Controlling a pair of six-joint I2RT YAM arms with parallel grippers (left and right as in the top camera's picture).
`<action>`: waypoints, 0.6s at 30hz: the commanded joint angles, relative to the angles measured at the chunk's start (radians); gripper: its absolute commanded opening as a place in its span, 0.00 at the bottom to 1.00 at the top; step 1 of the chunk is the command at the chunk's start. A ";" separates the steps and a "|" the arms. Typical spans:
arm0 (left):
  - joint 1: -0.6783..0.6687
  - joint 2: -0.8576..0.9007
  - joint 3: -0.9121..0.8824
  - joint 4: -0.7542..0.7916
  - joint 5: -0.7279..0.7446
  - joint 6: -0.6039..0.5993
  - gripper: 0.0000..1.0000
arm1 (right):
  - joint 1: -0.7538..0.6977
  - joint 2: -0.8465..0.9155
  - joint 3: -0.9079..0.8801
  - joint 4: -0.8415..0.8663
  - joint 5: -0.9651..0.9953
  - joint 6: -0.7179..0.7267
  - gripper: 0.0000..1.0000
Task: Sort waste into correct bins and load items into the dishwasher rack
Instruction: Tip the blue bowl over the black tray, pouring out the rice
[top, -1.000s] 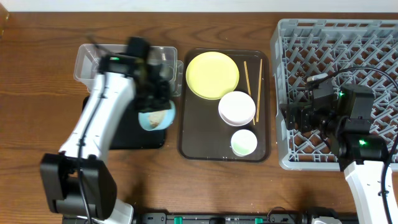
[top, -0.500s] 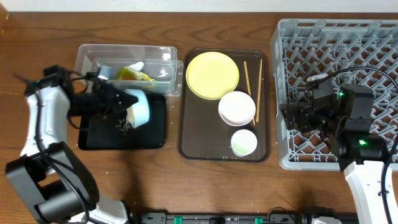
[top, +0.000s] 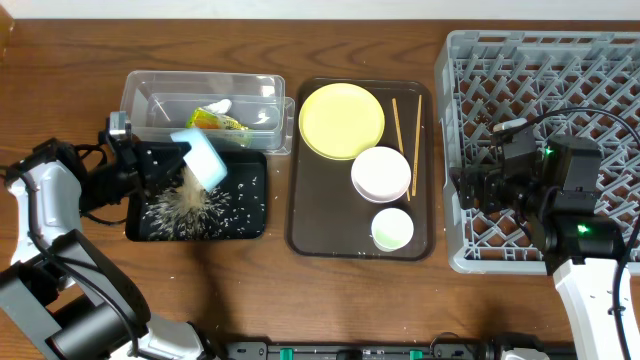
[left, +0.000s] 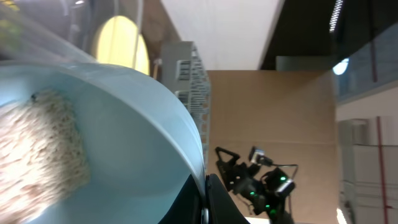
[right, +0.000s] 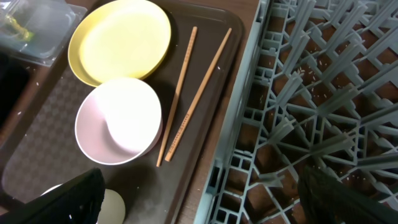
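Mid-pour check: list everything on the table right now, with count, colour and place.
light blue bowl: 1, light blue, tipped over the black tray
rice grains: many, whitish, pouring from the bowl into the black tray
black tray: 1, glossy black, left
clear tub: 1, clear, behind the black tray
wrapper: 1, green-orange, in the tub
white scrap: 1, white, beside the wrapper
brown tray: 1, dark brown, centre
yellow plate: 1, yellow, brown tray, far end
white bowl: 1, white, brown tray, middle
white cup: 1, white, brown tray, near end
chopsticks: 2, wooden, brown tray, right side
rack: 1, grey, right
left gripper: shut on the bowl
right gripper: open, at the rack's left edge
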 joint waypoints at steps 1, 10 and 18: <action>0.002 0.006 -0.005 -0.005 0.086 0.011 0.06 | 0.019 0.000 0.018 -0.005 -0.011 0.003 0.97; 0.002 0.006 -0.005 -0.002 0.086 -0.041 0.06 | 0.019 0.000 0.018 -0.008 -0.010 0.003 0.96; 0.012 0.006 -0.005 -0.002 0.029 -0.062 0.06 | 0.019 0.000 0.018 -0.008 -0.010 0.003 0.96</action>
